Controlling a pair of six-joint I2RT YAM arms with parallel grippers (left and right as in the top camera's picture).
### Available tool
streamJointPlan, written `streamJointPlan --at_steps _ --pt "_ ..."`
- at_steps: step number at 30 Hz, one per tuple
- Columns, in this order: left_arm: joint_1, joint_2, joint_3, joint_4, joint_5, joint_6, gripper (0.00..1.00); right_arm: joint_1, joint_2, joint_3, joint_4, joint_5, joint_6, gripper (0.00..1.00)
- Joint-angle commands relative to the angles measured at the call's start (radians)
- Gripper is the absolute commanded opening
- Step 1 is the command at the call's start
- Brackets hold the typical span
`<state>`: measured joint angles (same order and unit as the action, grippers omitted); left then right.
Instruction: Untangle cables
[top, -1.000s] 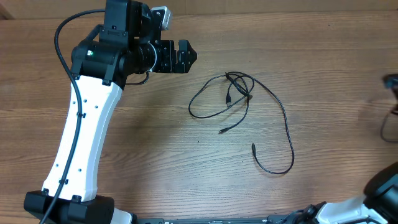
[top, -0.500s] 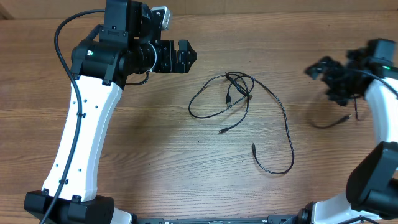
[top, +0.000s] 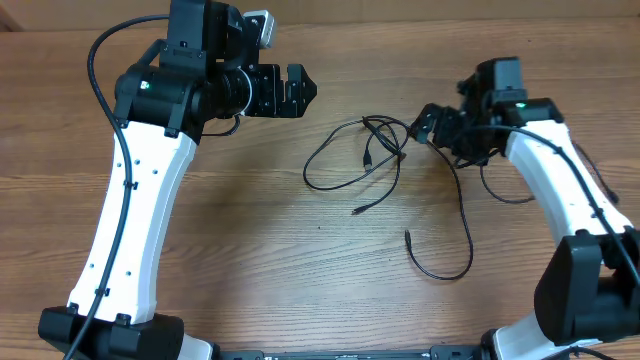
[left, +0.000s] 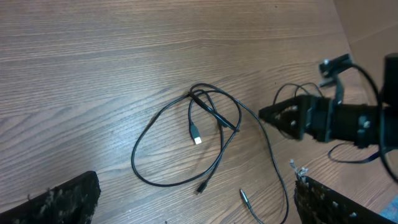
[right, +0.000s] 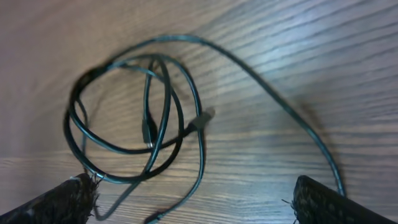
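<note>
Cables tangled in loose loops at the middle of the bench, none held.
One strand trails from the knot toward the near edge and curls back to a small plug; a silver-tipped plug lies inside the loops. Right end effector, jaws wide, hangs just beside the knot's right side; left end effector, also wide, sits well apart, far-left.

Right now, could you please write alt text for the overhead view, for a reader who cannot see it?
Thin black cables lie tangled on the wooden table. The open right gripper hovers beside the tangle; the open left gripper sits apart.
</note>
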<state>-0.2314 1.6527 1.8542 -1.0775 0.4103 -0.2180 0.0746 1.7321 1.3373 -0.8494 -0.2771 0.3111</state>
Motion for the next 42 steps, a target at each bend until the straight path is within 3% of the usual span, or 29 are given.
streamJointPlan --at_steps 1,11,24,28,31,32,34,35,36,39,42 --pt "0.002 0.009 0.020 0.000 0.005 -0.006 1.00 0.032 -0.019 -0.008 0.006 0.078 0.003 1.00" --pt "0.002 0.009 0.020 0.000 0.005 -0.007 0.99 0.042 -0.019 -0.036 -0.018 0.077 0.003 1.00" --pt "0.002 0.009 0.020 0.000 0.005 -0.007 1.00 0.042 -0.019 -0.187 0.109 0.076 0.059 1.00" --pt "0.002 0.009 0.020 0.000 0.005 -0.007 1.00 0.040 -0.019 -0.210 0.150 0.195 0.067 1.00" --pt "0.002 0.009 0.020 0.000 0.005 -0.007 0.99 0.028 -0.019 -0.211 0.160 0.346 0.198 1.00" --pt "0.002 0.009 0.020 0.000 0.005 -0.007 1.00 0.021 -0.019 -0.211 0.167 0.382 0.222 0.96" --pt "0.002 0.009 0.020 0.000 0.005 -0.007 0.99 0.006 -0.019 -0.211 0.195 0.421 0.224 0.62" --pt "0.002 0.009 0.020 0.000 0.005 -0.006 1.00 0.000 -0.019 -0.211 0.210 0.423 0.224 0.36" --pt "0.002 0.009 0.020 0.000 0.005 -0.007 1.00 -0.005 -0.019 -0.211 0.221 0.422 0.224 0.22" --pt "0.002 0.009 0.020 0.000 0.005 -0.006 1.00 -0.010 -0.018 -0.216 0.269 0.427 0.205 0.04" --pt "0.002 0.009 0.020 0.000 0.005 -0.007 1.00 -0.013 -0.006 -0.219 0.281 0.470 0.205 0.04"
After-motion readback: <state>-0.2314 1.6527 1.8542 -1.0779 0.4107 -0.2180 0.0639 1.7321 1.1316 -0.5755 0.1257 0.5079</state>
